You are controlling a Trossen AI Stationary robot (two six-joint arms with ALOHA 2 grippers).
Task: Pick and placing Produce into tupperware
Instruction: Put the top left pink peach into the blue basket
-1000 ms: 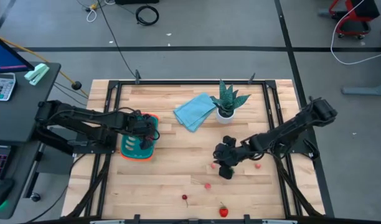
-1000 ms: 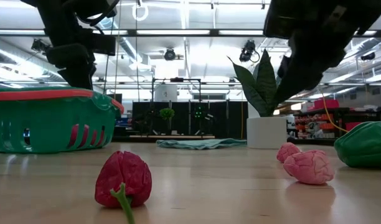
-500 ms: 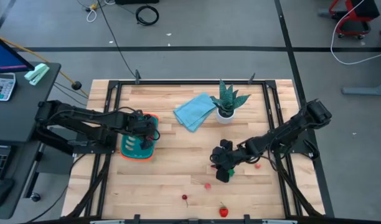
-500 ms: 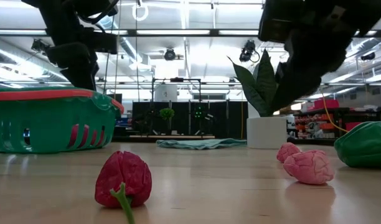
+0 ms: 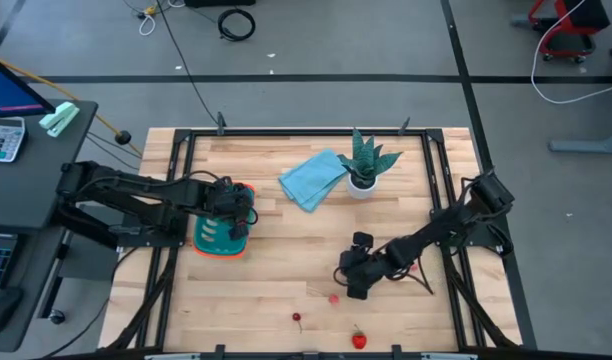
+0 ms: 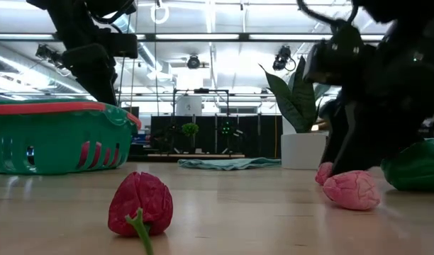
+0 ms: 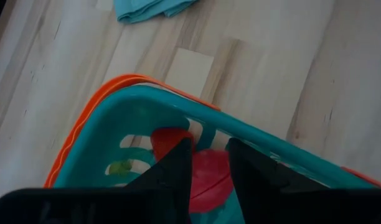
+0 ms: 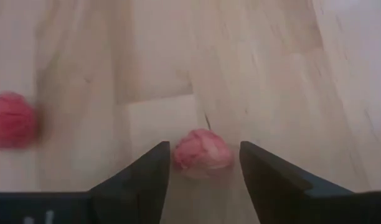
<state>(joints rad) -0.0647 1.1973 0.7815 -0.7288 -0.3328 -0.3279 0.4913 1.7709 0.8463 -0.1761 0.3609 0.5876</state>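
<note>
Hovering with right gripper (image 8: 200, 171) jaws spread around a pink produce piece (image 8: 202, 153) on the desk, seemingly light, knobbly and rigid, best pinched across its middle.

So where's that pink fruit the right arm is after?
The pink fruit lies on the table between the right gripper's open jaws, in the front right part in the high view.
</note>
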